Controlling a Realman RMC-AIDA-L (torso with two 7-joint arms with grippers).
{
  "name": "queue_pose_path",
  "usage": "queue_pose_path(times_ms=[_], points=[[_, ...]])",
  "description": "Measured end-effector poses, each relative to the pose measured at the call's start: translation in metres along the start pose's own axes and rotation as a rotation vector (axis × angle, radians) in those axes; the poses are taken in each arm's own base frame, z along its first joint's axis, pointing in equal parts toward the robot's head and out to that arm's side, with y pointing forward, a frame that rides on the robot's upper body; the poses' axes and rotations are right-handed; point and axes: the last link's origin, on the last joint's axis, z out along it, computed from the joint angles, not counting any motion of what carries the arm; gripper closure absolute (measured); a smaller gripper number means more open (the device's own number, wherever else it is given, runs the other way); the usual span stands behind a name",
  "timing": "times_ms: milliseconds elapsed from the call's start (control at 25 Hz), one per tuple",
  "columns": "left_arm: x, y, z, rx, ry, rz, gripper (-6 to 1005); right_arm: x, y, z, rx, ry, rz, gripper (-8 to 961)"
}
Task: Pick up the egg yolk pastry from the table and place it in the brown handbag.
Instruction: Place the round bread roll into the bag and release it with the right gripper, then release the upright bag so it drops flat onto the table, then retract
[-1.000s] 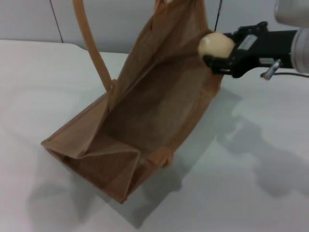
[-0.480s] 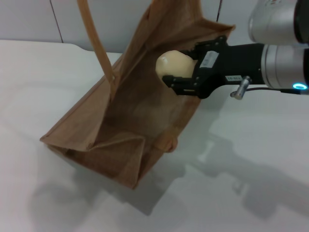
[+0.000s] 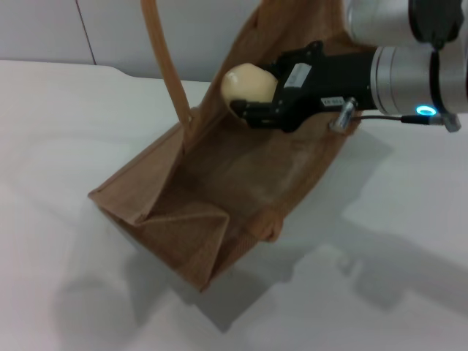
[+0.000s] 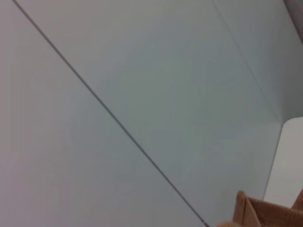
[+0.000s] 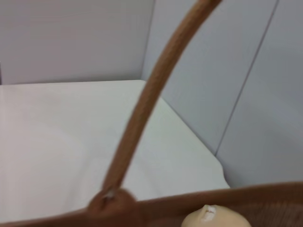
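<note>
Since the earlier frame the right gripper (image 3: pixel 245 102) has been carried further over the bag (image 3: pixel 212 190), whose mouth is tipped toward it. The pastry (image 3: pixel 248 82) is pinched in the jaws above the bag's open interior — held there, probably, for release. Being round, it shows no long axis. The left gripper is unseen; the bag hangs above the counter (image 3: pixel 66 131).

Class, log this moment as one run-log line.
right gripper: shut on egg yolk pastry | position: over open brown handbag | release: pending | left gripper: unseen
</note>
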Motion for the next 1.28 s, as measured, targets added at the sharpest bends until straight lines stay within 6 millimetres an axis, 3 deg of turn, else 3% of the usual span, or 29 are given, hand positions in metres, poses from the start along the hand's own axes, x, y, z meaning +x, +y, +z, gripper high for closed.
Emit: queue_pose_path(times_ms=[360,600,680,880,1120,1280], points=[[-0.002,0.007,0.005,-0.029,-0.012,0.003,877,-0.002,-0.031,-0.003,0.085,-0.036,0.070,369],[-0.005,0.007,0.004,-0.027,-0.016,0.002,877,0.007,-0.032,0.000,0.084,-0.013,0.081,256],[-0.005,0.007,0.004,-0.025,-0.018,0.001,877,0.008,-0.032,0.001,0.082,-0.007,0.083,48],[-0.009,0.006,0.004,-0.017,-0.023,-0.008,877,0.013,-0.033,-0.001,0.077,0.009,0.099,48],[-0.024,0.001,-0.001,0.030,-0.035,-0.050,877,0.031,-0.045,-0.022,0.101,0.066,0.146,48],[-0.040,-0.004,-0.005,0.087,-0.037,-0.104,877,0.048,-0.058,-0.049,0.193,0.064,0.189,49]])
